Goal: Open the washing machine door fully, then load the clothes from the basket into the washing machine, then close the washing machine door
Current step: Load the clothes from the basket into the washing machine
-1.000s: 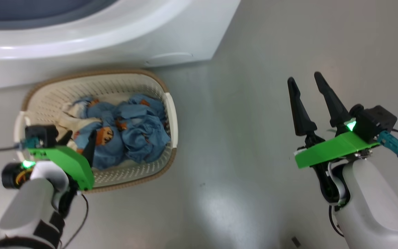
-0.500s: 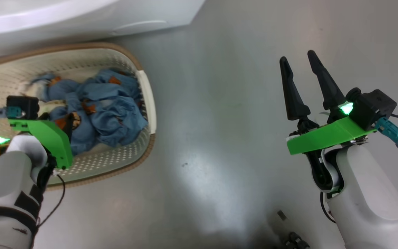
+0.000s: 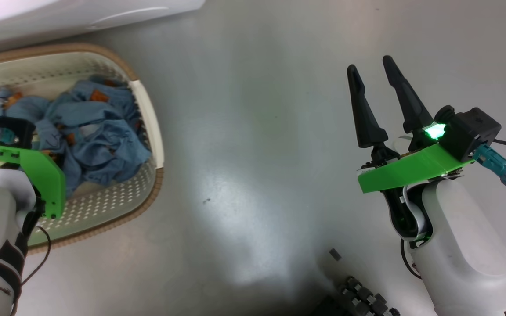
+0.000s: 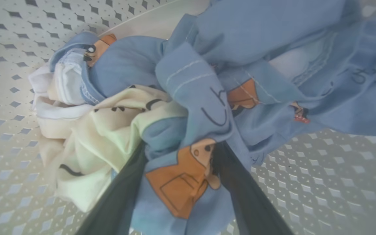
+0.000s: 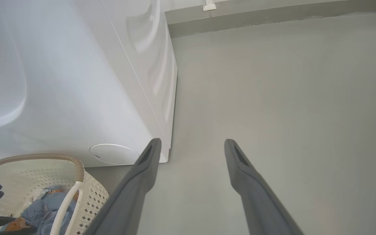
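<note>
Swung since a second ago, the head camera now puts the basket against the left edge of the frame and leaves just a strip of the washer along the upper left; that shift is the camera's, not the things'. Against the basket itself the left gripper has sunk lower: its fingers, visible above the clothes before, are now hidden in the head view behind its green mount.

In the left wrist view the two dark fingers rise from the bottom centre with their tips pushed into the heap. They stand wide apart on either side of a blue fold with an orange print, not pinched on it. A cream piece lies just to the left of that fold, and more blue cloth fills the upper right. All the clothes lie inside the basket, on its perforated bottom.

The right gripper hangs at the right of the head view over the bare grey floor, well apart from the basket, jaws spread wide and empty. Its wrist view has the washer's white front at the left, with a round cover low on it, and the basket rim at the lower left corner.
</note>
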